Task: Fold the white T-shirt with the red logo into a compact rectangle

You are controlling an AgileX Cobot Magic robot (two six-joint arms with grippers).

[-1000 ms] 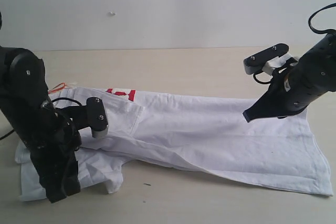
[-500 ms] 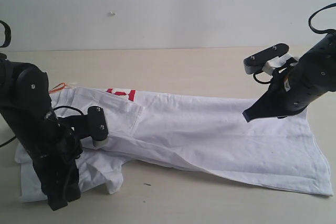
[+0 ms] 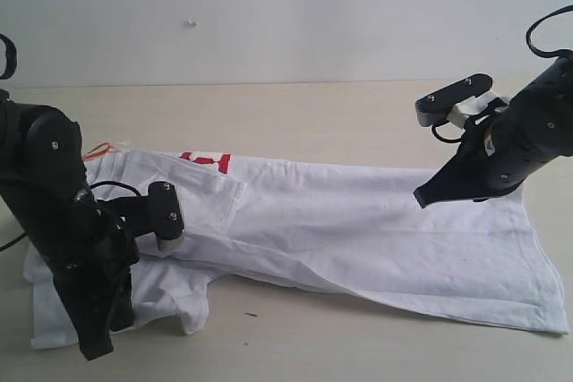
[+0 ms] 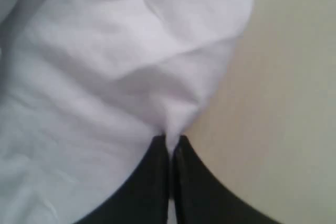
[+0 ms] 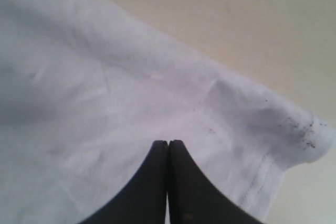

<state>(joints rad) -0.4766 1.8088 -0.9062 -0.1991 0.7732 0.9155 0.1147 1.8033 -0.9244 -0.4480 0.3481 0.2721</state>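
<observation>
The white T-shirt (image 3: 358,230) lies spread across the table, folded lengthwise, with rumpled layers at its left end. Part of the red logo (image 3: 208,161) peeks out near the far left edge of the cloth. My left gripper (image 3: 92,348) points down at the shirt's near left corner. In the left wrist view it (image 4: 170,140) is shut on a pinched ridge of the white T-shirt (image 4: 105,77). My right gripper (image 3: 421,196) hangs over the shirt's right part. In the right wrist view it (image 5: 168,143) is shut with nothing between its tips, over the white T-shirt (image 5: 94,93).
An orange collar tag (image 3: 98,150) sticks out at the far left of the shirt. The hem corner (image 5: 302,129) carries small dark specks. The beige table (image 3: 295,114) stretches behind the shirt to a white wall (image 3: 269,6).
My left arm has shifted a little down, and its gripper has closed on the shirt's near left corner. The right arm has stayed still.
</observation>
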